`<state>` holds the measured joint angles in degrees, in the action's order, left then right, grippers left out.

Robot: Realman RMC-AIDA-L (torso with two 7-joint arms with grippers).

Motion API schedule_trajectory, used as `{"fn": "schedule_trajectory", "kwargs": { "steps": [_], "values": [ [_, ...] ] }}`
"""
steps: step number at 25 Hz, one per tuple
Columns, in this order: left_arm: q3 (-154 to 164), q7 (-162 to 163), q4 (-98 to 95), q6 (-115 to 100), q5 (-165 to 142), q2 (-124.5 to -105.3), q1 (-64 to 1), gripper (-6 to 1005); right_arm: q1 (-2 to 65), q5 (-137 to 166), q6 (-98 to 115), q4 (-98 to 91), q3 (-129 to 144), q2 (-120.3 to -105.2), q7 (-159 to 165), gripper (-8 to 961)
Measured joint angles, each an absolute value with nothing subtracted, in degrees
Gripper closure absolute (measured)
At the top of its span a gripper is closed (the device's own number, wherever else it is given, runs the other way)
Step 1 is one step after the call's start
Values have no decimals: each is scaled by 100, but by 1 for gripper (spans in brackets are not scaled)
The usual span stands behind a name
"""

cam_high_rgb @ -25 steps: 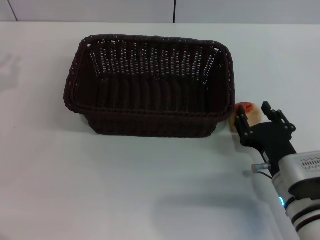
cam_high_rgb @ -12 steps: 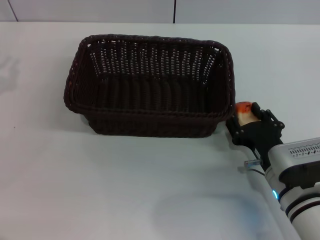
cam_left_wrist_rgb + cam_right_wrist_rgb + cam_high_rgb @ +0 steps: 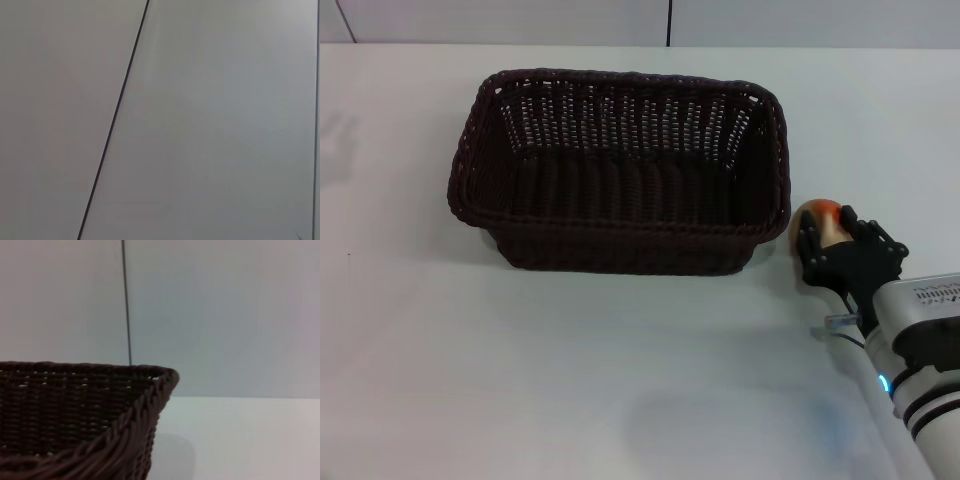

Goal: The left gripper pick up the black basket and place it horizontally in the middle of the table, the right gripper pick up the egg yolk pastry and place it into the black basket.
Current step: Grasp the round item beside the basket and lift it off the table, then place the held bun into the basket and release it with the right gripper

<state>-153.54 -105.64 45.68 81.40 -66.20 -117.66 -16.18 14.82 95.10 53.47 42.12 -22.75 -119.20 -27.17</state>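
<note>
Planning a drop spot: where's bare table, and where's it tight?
Bare table in front of the black basket, and to its left. Inside the basket is bare too. Tight at its right end: the right gripper is open around the egg yolk pastry beside the rim.

Basket: the black basket [image 3: 620,170] sits upright on the table [image 3: 570,380], long side across.
Pastry: the egg yolk pastry [image 3: 822,222], tan with orange-red top, is between my right gripper's open fingers, just beside the basket's right end.

Pastry [image 3: 819,222] is mostly hidden behind the right gripper [image 3: 835,245] fingers. Basket [image 3: 85,420] is cut off in the wrist cam, only one corner shows.
</note>
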Motion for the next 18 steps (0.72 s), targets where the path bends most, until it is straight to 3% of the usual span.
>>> {"fn": "schedule_trajectory", "kwargs": {
  "steps": [5,10,18],
  "values": [
    [-15355,-10564,4570,8141,-6618,-11761,-1629,801,1429,9508,5575,4215,-2270,-11935,-2735,481],
    [-15354,-10564,4567,8147,-6618,-11762,-1633,801,1424,9508,5603,4207,-2274,-11936,-2733,704],
    [-15354,-10564,4547,8148,-6618,-11766,-1632,801,1225,9287,6948,4172,-2222,-11948,-2772,846]
  ]
}}
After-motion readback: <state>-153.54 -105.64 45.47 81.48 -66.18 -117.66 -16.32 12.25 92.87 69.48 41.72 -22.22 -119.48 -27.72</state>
